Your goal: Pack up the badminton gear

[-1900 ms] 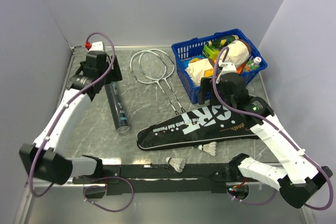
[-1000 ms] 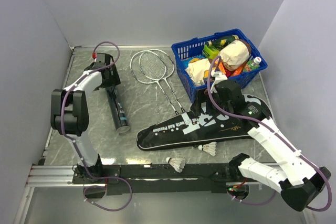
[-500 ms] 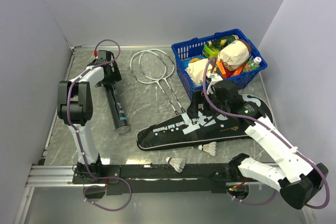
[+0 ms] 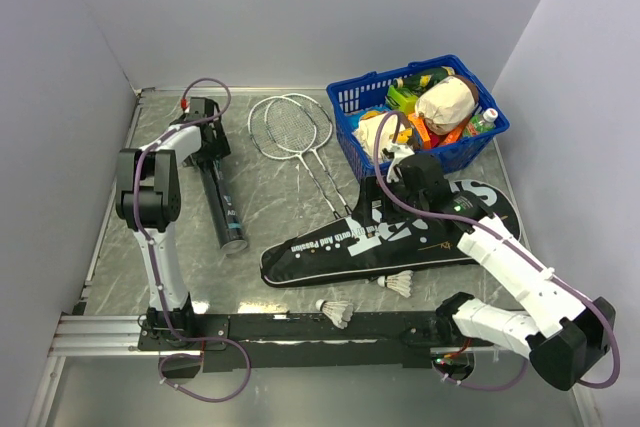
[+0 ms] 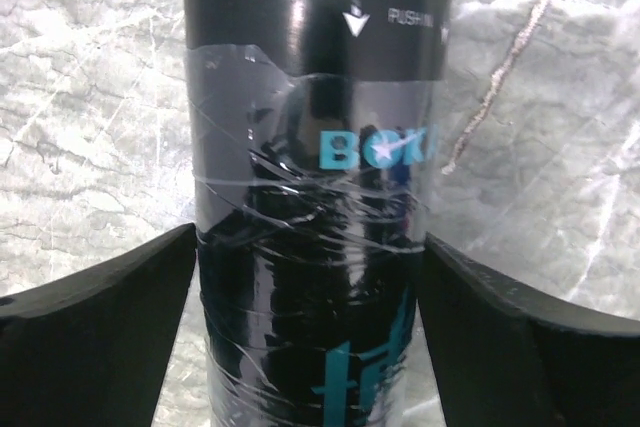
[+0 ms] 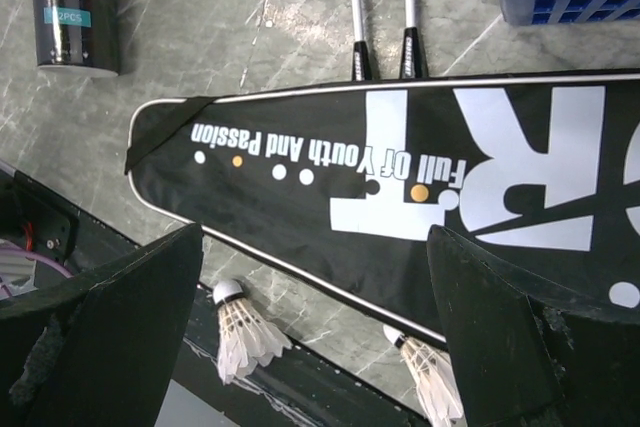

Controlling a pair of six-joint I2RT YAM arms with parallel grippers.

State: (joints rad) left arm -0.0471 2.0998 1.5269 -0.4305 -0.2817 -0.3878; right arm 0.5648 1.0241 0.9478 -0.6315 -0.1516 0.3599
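The dark tube (image 4: pixel 222 204) lies on the table at the left. My left gripper (image 4: pixel 207 155) is open and straddles the tube's far end; in the left wrist view the tube (image 5: pixel 315 197) fills the gap between the fingers (image 5: pixel 100 332). Two silver-white rackets (image 4: pixel 290 127) lie at the back centre. The black "SPORT" bag (image 4: pixel 380 237) lies in front, over the racket handles (image 6: pixel 360 47). My right gripper (image 4: pixel 388 203) hangs open and empty above the bag (image 6: pixel 400 177). Two white shuttlecocks (image 4: pixel 335 310) (image 4: pixel 400 284) lie near the front edge, and both show in the right wrist view (image 6: pixel 245 332) (image 6: pixel 430 372).
A blue plastic basket (image 4: pixel 350 97) of groceries stands at the back right, close behind the right gripper. Grey walls close in the left, back and right sides. The black arm rail (image 4: pixel 300 327) runs along the front edge by the shuttlecocks.
The left arm has folded up and its gripper has come down around the tube's far end. The right gripper has moved left and forward from the basket to over the bag.
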